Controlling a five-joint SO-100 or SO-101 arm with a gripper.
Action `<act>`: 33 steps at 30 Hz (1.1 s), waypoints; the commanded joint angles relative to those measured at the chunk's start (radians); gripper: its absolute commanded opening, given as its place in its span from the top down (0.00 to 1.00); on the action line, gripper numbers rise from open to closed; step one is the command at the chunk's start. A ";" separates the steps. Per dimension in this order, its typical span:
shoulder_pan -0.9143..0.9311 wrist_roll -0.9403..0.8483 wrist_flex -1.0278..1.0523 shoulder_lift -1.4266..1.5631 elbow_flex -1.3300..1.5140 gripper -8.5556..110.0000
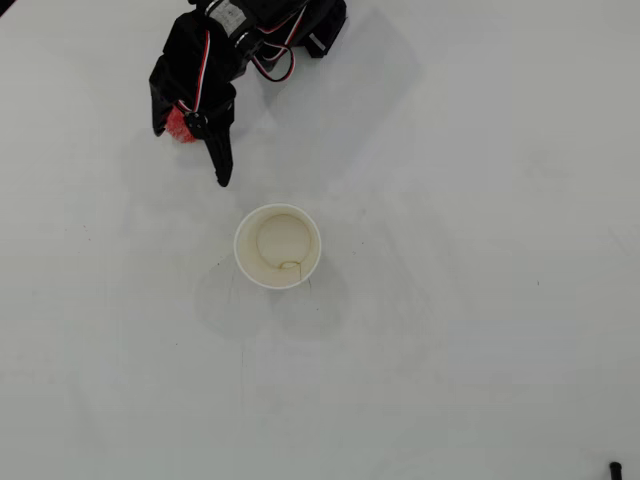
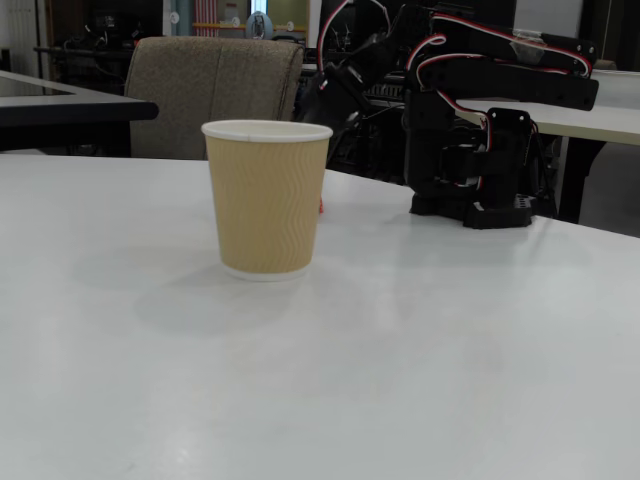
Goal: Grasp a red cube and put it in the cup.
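Observation:
In the overhead view my black gripper (image 1: 190,155) is at the upper left, up and left of the cup (image 1: 243,262). The red cube (image 1: 180,125) shows partly between its jaws, under the gripper body, and the jaws look closed on it. One long finger (image 1: 222,165) points down toward the cup. The cup stands upright and empty, with a white rim and cream inside. In the fixed view the cup (image 2: 267,200) has a tan ribbed wall. Only a red sliver of the cube (image 2: 321,207) shows past its right side. The gripper is hidden behind the cup there.
The arm's base and links (image 2: 480,130) stand at the back right of the white table (image 2: 400,350) in the fixed view. A chair (image 2: 215,90) and another table lie beyond the far edge. A small black object (image 1: 615,468) sits at the overhead view's bottom right corner.

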 commanded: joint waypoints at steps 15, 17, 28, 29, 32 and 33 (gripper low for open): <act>-0.003 -0.008 -0.018 0.020 0.077 0.56; 0.008 -0.008 -0.038 0.020 0.077 0.56; 0.040 -0.008 -0.138 0.020 0.077 0.56; 0.044 -0.008 -0.138 0.020 0.077 0.56; 0.071 -0.011 -0.138 0.020 0.077 0.56; 0.081 -0.012 -0.138 0.020 0.077 0.56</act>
